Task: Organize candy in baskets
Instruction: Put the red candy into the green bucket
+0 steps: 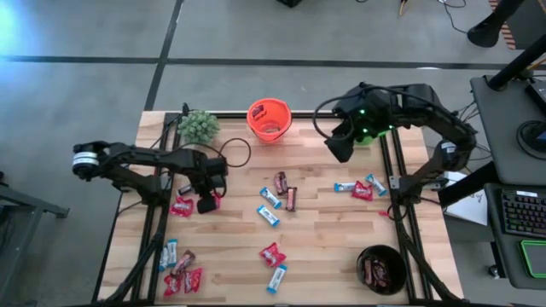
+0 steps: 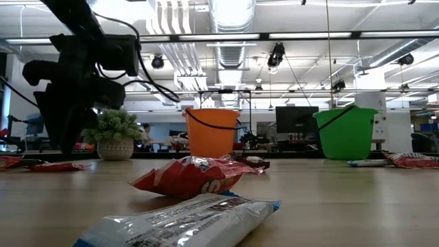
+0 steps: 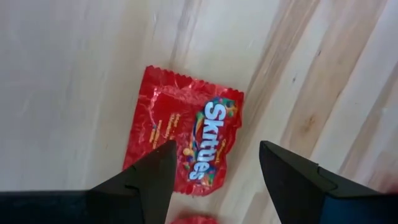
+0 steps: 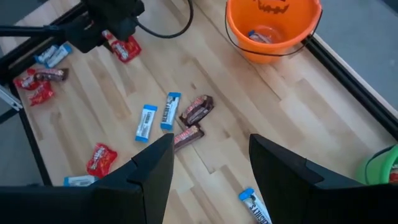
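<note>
Above a red candy (image 3: 186,140), the left gripper (image 3: 214,180) hangs released, pointing straight down.

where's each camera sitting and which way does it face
High: above the table, looking straight down; shows both arms, left gripper over red candy, right gripper raised near the green basket.
Low: at tabletop height, looking level across; an arm hangs at left, green basket behind.
Left wrist: looks down past its open fingers at a red Skittles pack.
Right wrist: looks past its open fingers across the table.
Shared: the orange basket shows in high, low and right wrist views.
</note>
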Robot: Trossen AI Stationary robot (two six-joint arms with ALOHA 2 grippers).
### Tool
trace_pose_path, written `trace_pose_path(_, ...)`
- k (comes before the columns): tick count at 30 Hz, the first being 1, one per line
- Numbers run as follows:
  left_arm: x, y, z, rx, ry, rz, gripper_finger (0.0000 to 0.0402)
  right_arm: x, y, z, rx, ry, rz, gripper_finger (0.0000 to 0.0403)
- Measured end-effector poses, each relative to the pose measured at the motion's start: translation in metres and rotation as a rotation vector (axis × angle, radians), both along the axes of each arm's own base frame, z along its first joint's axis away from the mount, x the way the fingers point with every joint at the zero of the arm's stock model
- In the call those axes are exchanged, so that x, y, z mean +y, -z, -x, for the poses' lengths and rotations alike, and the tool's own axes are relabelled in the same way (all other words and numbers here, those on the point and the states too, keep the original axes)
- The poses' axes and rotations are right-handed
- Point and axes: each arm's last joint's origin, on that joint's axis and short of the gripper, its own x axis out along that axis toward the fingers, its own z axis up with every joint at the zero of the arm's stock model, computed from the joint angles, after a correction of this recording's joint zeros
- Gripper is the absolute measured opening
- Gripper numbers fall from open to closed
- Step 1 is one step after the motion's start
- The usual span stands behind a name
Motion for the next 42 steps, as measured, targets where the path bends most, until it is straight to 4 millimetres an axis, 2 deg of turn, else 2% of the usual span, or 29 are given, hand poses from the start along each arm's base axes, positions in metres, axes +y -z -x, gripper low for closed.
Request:
trace_pose_path(6,-0.002,0.013,-0.001,-0.002,0.004,0.012,0.0211,-0.001,0.002,-0.004,0.011,-0.007,0.003,0.0199)
trace_pose_path(12,0.0,0.019,-0.002,0.052,-0.019,-0.048,0.0211,-0.001,0.002,-0.004,0.011,-0.01,0.004,0.0199)
trace_pose_path(24,0.001,0.036,-0.006,0.151,-0.033,-0.04,0.0208,0.0,0.002,-0.004,0.01,-0.011,0.003,0.0199)
trace_pose_path(35,0.001,0.037,-0.007,0.136,-0.058,-0.056,0.0134,-0.001,0.002,-0.004,0.01,-0.01,0.003,0.0199)
trace_pose_path(42,0.002,0.039,-0.015,0.042,-0.068,-0.057,0.0123,0.0,0.002,-0.004,0.01,-0.009,0.0,0.0199)
